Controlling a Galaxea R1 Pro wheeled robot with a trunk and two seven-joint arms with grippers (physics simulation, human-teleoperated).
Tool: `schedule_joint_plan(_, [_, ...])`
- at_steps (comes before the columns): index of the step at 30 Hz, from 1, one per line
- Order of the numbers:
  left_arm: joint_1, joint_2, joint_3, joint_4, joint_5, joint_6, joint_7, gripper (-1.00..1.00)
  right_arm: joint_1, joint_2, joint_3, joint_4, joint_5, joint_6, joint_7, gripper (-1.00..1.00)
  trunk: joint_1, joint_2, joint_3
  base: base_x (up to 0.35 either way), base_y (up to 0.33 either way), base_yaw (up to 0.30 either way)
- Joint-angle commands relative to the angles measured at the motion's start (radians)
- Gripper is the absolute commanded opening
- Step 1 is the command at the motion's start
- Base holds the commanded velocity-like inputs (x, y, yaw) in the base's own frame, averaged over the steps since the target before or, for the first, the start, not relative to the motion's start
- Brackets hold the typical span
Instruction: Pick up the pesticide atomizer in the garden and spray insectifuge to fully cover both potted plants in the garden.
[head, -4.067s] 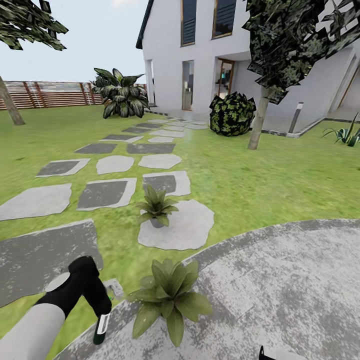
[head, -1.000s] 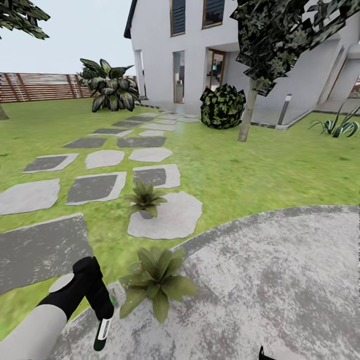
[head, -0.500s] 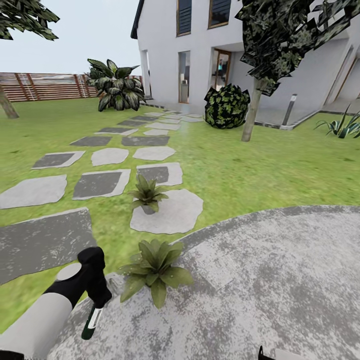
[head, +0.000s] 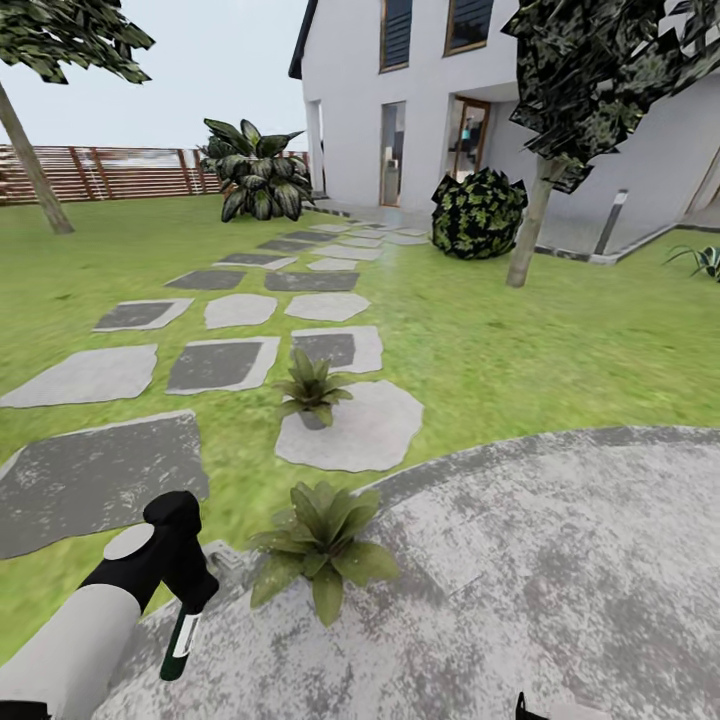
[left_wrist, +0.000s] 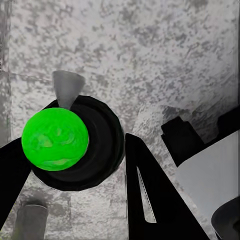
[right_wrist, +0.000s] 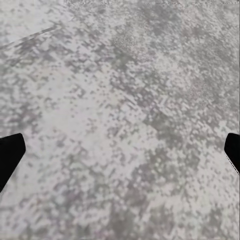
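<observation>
I have the left gripper (head: 190, 590) at the lower left of the head frame, jaws clamped on the pesticide atomizer (head: 180, 637), which hangs top-down over the patio (head: 560, 560) edge. In the left wrist view its round dark body (left_wrist: 80, 145) sits between my fingers (left_wrist: 150, 195). Just right of it is the near potted plant (head: 320, 545); the far potted plant (head: 312, 390) sits on a stepping stone (head: 365, 430) at centre frame. My right gripper (right_wrist: 120, 155) has jaws spread wide above bare paving.
</observation>
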Motion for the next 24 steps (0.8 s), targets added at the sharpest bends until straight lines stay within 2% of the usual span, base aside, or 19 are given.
schedule_joint_plan(1, [-0.001,0.001,-0.003,-0.001,-0.007,0.01,-0.01,-1.0,0.0,0.0,-0.007,0.0,0.011,-0.002,-0.004,1.0,0.0,0.0,-0.001,0.23,-0.185,0.15])
schedule_joint_plan(6, [0.0,0.001,-0.002,-0.001,-0.006,0.01,-0.008,-1.0,0.0,-0.001,-0.007,0.001,0.011,-0.002,-0.004,1.0,0.0,0.0,-0.001,0.059,-0.257,0.027])
schedule_joint_plan(11, [-0.001,0.001,-0.005,-0.001,-0.007,0.01,-0.005,-1.0,0.0,-0.001,-0.007,0.001,0.011,-0.002,-0.004,1.0,0.0,0.0,-0.001,-0.165,-0.247,0.006])
schedule_joint_plan(17, [-0.008,0.005,-0.005,-0.001,-0.008,0.011,-0.004,-1.0,-0.001,0.0,-0.007,0.001,0.011,-0.002,-0.005,1.0,0.0,0.0,-0.001,-0.136,-0.081,0.224])
schedule_joint_plan(20, [-0.009,0.003,-0.004,-0.002,-0.007,0.012,-0.004,-1.0,0.0,0.0,-0.007,0.001,0.011,-0.002,-0.005,1.0,0.0,0.0,-0.001,0.108,-0.005,0.276])
schedule_joint_plan(24, [-0.013,0.0,-0.003,-0.002,-0.007,0.012,-0.005,-1.0,0.0,0.0,-0.007,0.001,0.011,-0.002,-0.005,1.0,0.0,0.0,-0.001,0.302,-0.001,0.169])
